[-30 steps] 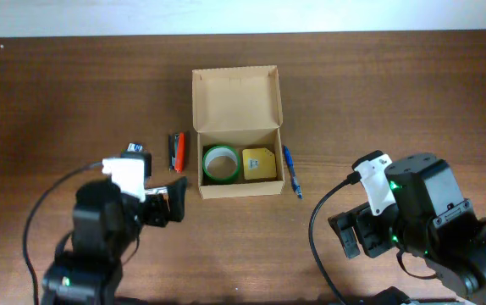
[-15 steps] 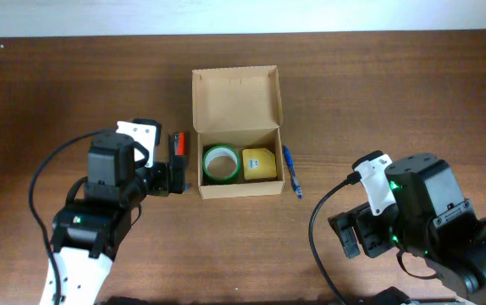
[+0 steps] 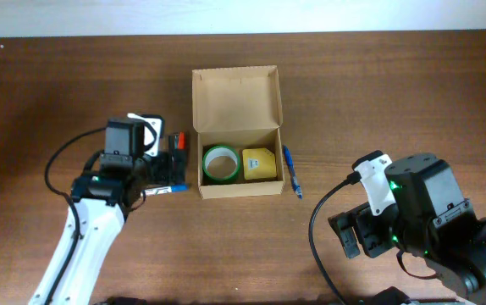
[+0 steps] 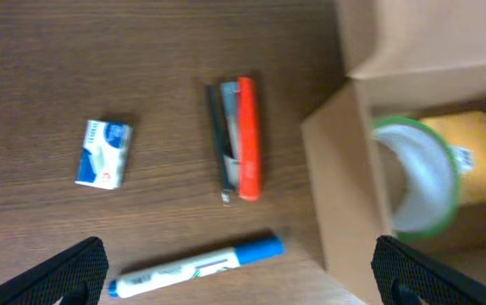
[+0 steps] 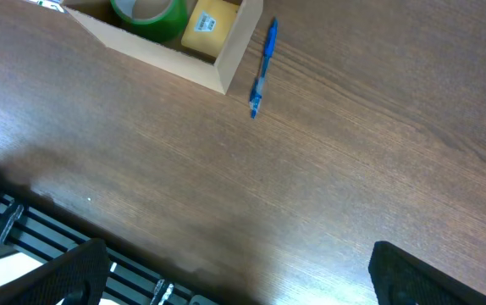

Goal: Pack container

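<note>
The container (image 3: 235, 91) is a tan cardboard mailer box at mid-table, its flap lid open toward the far side. Inside lie a green tape roll (image 3: 220, 163) and a yellow item (image 3: 259, 163). In the left wrist view the box wall (image 4: 345, 186), tape roll (image 4: 416, 182) and yellow item (image 4: 480, 157) show at the right. My left gripper (image 3: 172, 167) (image 4: 239, 284) is open and empty, just left of the box, above a blue-capped white marker (image 4: 196, 265). My right gripper (image 3: 350, 235) (image 5: 247, 280) is open and empty, right of and nearer than the box (image 5: 167, 55).
A red-and-black tool (image 4: 239, 138) (image 3: 175, 141) and a small blue-white packet (image 4: 105, 153) lie left of the box. A blue pen (image 3: 291, 171) (image 5: 262, 68) lies along its right side. The table's near edge with black slats (image 5: 23, 229) shows below my right gripper.
My left arm has swung away from the near edge and now hangs over the items at the box's left side. The right arm has not moved.
</note>
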